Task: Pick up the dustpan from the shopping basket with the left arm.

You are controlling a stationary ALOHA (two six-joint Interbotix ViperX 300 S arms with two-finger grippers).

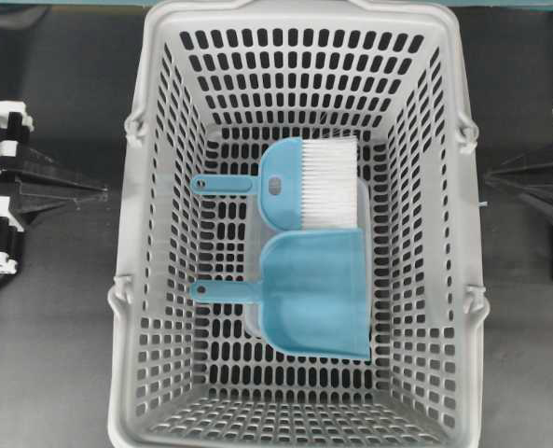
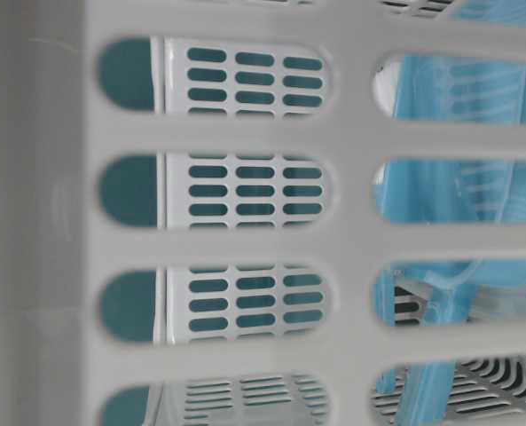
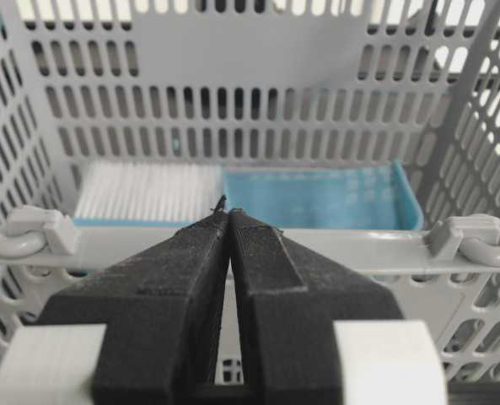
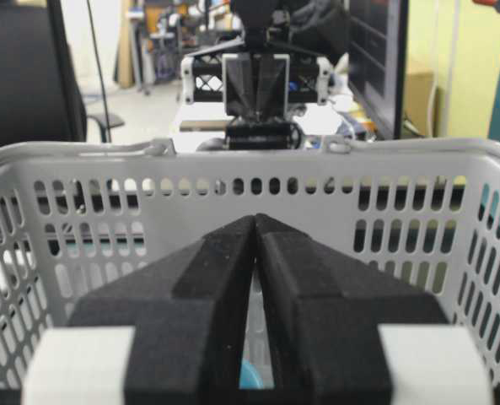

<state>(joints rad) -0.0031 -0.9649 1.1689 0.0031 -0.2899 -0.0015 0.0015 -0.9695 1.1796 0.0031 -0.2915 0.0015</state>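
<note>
The light blue dustpan (image 1: 315, 294) lies flat on the bottom of the grey shopping basket (image 1: 134, 233), its thin handle (image 1: 222, 290) pointing left. My left gripper (image 1: 102, 189) sits outside the basket's left wall, shut and empty, level with the rim. In the left wrist view its shut tips (image 3: 227, 211) point over the basket rim (image 3: 351, 246) toward the dustpan (image 3: 317, 198). My right gripper (image 1: 489, 175) rests outside the right wall, shut on nothing. Its tips (image 4: 255, 219) face the basket wall (image 4: 401, 160). The table-level view shows blue dustpan plastic (image 2: 458, 195) through the slots.
A blue hand brush (image 1: 281, 182) with white bristles (image 1: 330, 182) lies just behind the dustpan, handle also to the left. Both rest on a clear plastic tray (image 1: 366, 201). The basket's folded handles clip to the rim at both sides. Dark table surrounds the basket.
</note>
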